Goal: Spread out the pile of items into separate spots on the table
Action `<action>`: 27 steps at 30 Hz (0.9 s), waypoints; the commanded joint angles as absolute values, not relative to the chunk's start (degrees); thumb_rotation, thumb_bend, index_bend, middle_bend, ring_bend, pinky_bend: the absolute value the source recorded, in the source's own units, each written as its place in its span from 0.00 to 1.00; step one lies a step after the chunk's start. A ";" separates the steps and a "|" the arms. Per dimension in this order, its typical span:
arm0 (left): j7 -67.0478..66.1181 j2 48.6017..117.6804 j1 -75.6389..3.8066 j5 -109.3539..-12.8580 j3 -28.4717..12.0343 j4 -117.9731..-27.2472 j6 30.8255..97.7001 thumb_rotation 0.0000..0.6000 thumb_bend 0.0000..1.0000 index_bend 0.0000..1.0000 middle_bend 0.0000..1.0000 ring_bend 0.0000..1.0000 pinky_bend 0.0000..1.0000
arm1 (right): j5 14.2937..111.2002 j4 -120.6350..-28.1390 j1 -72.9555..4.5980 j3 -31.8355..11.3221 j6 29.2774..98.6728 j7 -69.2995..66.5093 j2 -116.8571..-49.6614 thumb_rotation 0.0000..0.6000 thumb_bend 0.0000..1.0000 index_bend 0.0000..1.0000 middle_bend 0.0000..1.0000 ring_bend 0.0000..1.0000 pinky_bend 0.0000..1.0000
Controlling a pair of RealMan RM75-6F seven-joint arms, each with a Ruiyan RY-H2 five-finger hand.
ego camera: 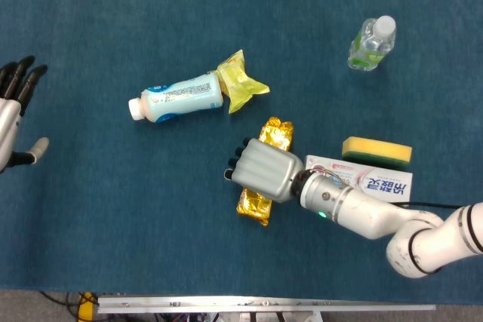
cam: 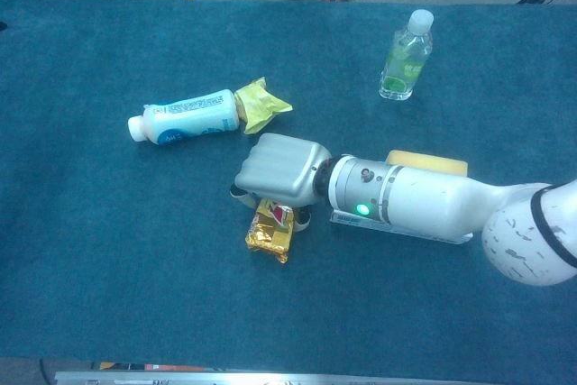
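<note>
the right hand lies palm-down over the middle of the gold snack bar, fingers curled down around it; both ends of the bar show past the hand. whether the fingers actually grip the bar or only rest on it cannot be told. in the chest view the right hand covers the far half of the gold snack bar.

the left hand is at the left edge of the desk, fingers apart, holding nothing.

the white bottle lies on its side left of centre, its base touching the yellow packet. the toothpaste box lies toward the right edge, partly under the right forearm, with the yellow sponge just beside its far side. the clear water bottle stands upright near the far right corner, well apart from the rest.
</note>
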State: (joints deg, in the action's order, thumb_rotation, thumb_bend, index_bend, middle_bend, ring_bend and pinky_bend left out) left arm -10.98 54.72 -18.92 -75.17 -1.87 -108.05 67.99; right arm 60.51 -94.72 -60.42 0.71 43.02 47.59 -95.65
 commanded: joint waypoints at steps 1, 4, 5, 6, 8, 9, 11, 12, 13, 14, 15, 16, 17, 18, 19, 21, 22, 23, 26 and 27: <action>-10.65 54.46 -18.82 -75.24 -1.81 -108.18 67.88 1.00 0.26 0.00 0.00 0.00 0.15 | 59.60 -94.18 -60.79 0.74 43.40 47.95 -96.34 1.00 0.00 0.45 0.46 0.42 0.39; -10.36 54.24 -18.73 -75.32 -1.83 -108.19 67.88 1.00 0.26 0.00 0.00 0.00 0.15 | 59.97 -94.00 -60.82 0.38 44.22 47.40 -96.99 1.00 0.00 0.49 0.48 0.46 0.39; -10.30 54.21 -18.70 -75.37 -1.84 -108.20 67.92 1.00 0.26 0.00 0.00 0.00 0.15 | 60.45 -93.94 -60.72 0.19 44.58 46.91 -97.21 1.00 0.00 0.50 0.49 0.48 0.39; -10.24 54.16 -18.66 -75.42 -1.84 -108.21 67.95 1.00 0.26 0.00 0.00 0.00 0.15 | 61.28 -93.79 -60.56 -0.07 44.98 46.08 -97.51 1.00 0.00 0.51 0.50 0.49 0.40; -10.19 54.10 -18.59 -75.52 -1.87 -108.22 68.06 1.00 0.26 0.00 0.00 0.00 0.15 | 62.65 -93.54 -60.39 -0.63 45.28 44.30 -97.97 1.00 0.00 0.53 0.51 0.51 0.43; -10.17 54.08 -18.55 -75.56 -1.88 -108.23 68.11 1.00 0.26 0.00 0.00 0.00 0.15 | 63.32 -93.39 -60.35 -0.92 45.39 43.49 -98.20 1.00 0.00 0.54 0.51 0.52 0.44; -10.20 54.01 -18.51 -75.54 -1.90 -108.26 68.12 1.00 0.26 0.00 0.00 0.00 0.15 | 64.67 -93.12 -60.29 -1.45 45.49 41.80 -98.71 1.00 0.00 0.54 0.52 0.52 0.44; -10.26 53.97 -18.50 -75.53 -1.91 -108.25 68.13 1.00 0.26 0.00 0.00 0.00 0.15 | 65.64 -92.93 -60.27 -1.74 45.52 40.67 -99.12 1.00 0.00 0.54 0.52 0.52 0.44; -10.30 53.94 -18.48 -75.48 -1.92 -108.27 68.14 1.00 0.26 0.00 0.00 0.00 0.15 | 66.32 -92.79 -60.28 -1.90 45.48 39.91 -99.43 1.00 0.00 0.54 0.52 0.52 0.44; -10.35 53.91 -18.44 -75.41 -1.94 -108.31 68.17 1.00 0.26 0.00 0.00 0.00 0.15 | 67.18 -92.66 -60.29 -2.08 45.35 38.85 -99.88 1.00 0.00 0.54 0.52 0.52 0.44; -10.37 53.90 -18.40 -75.39 -1.96 -108.30 68.23 1.00 0.26 0.00 0.00 0.00 0.15 | 67.77 -92.51 -60.31 -2.20 45.28 38.15 -100.24 1.00 0.00 0.54 0.52 0.52 0.44; -10.40 53.90 -18.36 -75.38 -1.97 -108.31 68.29 1.00 0.26 0.00 0.00 0.00 0.15 | 68.26 -92.34 -60.36 -2.30 45.17 37.62 -100.61 1.00 0.00 0.54 0.52 0.52 0.44; -10.44 53.87 -18.30 -75.35 -1.97 -108.34 68.35 1.00 0.26 0.00 0.00 0.00 0.15 | 68.70 -92.17 -60.44 -2.42 45.08 37.17 -101.00 1.00 0.00 0.54 0.52 0.52 0.44; -10.50 53.85 -18.22 -75.32 -1.98 -108.37 68.45 1.00 0.26 0.00 0.00 0.00 0.15 | 69.20 -91.93 -60.50 -2.66 45.08 36.60 -101.61 1.00 0.00 0.54 0.52 0.52 0.44; -10.53 53.83 -18.16 -75.29 -1.98 -108.40 68.53 1.00 0.26 0.00 0.00 0.00 0.15 | 69.51 -91.71 -60.56 -2.86 45.11 36.27 -102.10 1.00 0.00 0.54 0.52 0.52 0.44; -10.57 53.77 -18.02 -75.27 -1.98 -108.44 68.71 1.00 0.26 0.00 0.00 0.00 0.15 | 69.89 -91.07 -60.76 -3.44 45.14 35.74 -103.30 1.00 0.00 0.54 0.52 0.52 0.44; -10.60 53.74 -17.96 -75.25 -1.98 -108.47 68.76 1.00 0.26 0.00 0.00 0.00 0.15 | 69.91 -90.75 -60.85 -3.73 45.22 35.69 -103.85 1.00 0.00 0.54 0.52 0.52 0.44; -10.63 53.67 -17.89 -75.23 -1.98 -108.54 68.85 1.00 0.26 0.00 0.00 0.00 0.15 | 69.86 -90.34 -60.99 -4.14 45.33 35.73 -104.55 1.00 0.00 0.54 0.52 0.51 0.44; -10.60 53.59 -17.69 -75.24 -2.01 -108.57 69.13 1.00 0.26 0.00 0.00 0.00 0.15 | 69.13 -89.71 -61.28 -4.92 45.23 35.87 -105.85 1.00 0.00 0.53 0.51 0.48 0.44; -10.59 53.53 -17.63 -75.25 -2.00 -108.61 69.18 1.00 0.26 0.00 0.00 0.00 0.15 | 68.75 -89.56 -61.44 -5.07 45.08 36.17 -106.20 1.00 0.00 0.51 0.49 0.46 0.44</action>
